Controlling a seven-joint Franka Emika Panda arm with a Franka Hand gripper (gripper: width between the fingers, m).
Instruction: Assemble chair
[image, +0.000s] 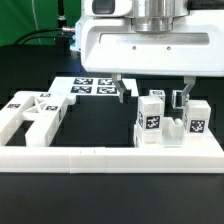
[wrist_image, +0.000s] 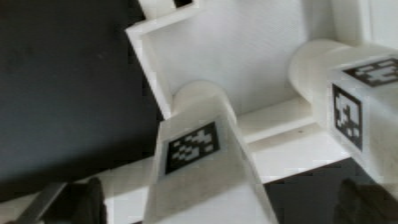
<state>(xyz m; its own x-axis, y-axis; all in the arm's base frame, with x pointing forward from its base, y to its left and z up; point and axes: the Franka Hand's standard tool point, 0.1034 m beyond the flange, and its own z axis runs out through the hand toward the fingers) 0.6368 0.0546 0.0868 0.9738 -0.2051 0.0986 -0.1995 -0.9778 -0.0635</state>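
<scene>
Gripper (image: 155, 92) hung wide, empty, over two posts (image: 151, 118) by the white rail on the table; I feared a finger (image: 187, 97) would clip one post and topple it.

Black table (image: 110, 200) carrying chair pieces (image: 150, 122)

This is a robotics lab bench: a black table (image: 95, 125) with a white rail lying on it, the marker board (image: 95, 87) lying flat, fiducial tags on white chair parts (image: 152, 118), a green backdrop (image: 25, 25) behind.
</scene>
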